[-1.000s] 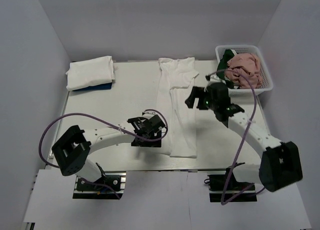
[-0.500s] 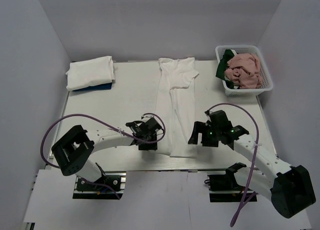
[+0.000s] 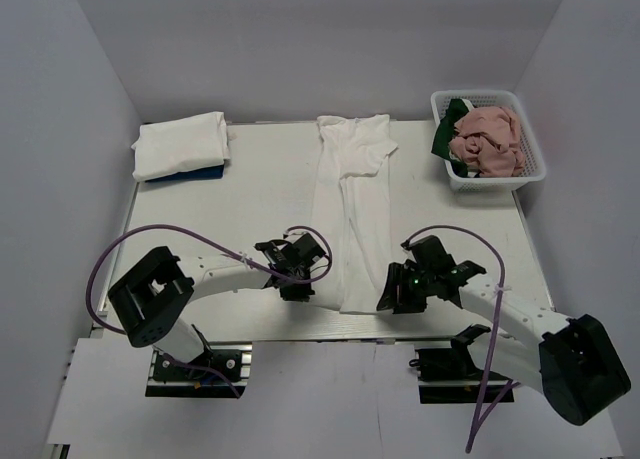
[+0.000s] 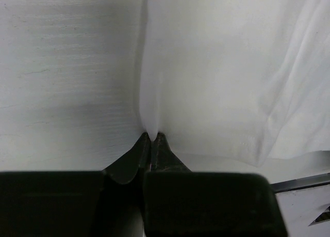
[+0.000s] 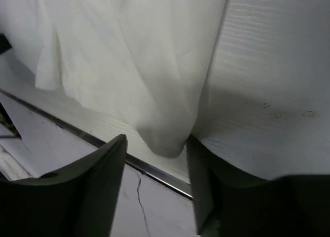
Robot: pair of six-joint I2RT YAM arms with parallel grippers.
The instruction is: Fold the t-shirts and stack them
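A long white t-shirt [image 3: 358,209], folded lengthwise, lies down the middle of the table with its hem at the near edge. My left gripper [image 3: 303,290] sits at the hem's left corner. In the left wrist view its jaws [image 4: 151,136] are pinched shut on a small fold of the white cloth [image 4: 216,66]. My right gripper [image 3: 388,297] is at the hem's right corner. Its fingers [image 5: 157,144] stand apart, with the rounded corner of the shirt [image 5: 129,51] hanging between them and touching the right finger.
A stack of folded white t-shirts [image 3: 180,145] lies at the back left on something blue. At the back right a white mesh basket [image 3: 530,171] holds a crumpled pink shirt [image 3: 490,137] and a dark green one [image 3: 455,114]. The table's metal front edge [image 5: 154,171] runs just under the right fingers.
My right arm swung from near the basket down to the shirt's near right corner, and its jaws have narrowed. My left jaws closed on the hem's left corner.
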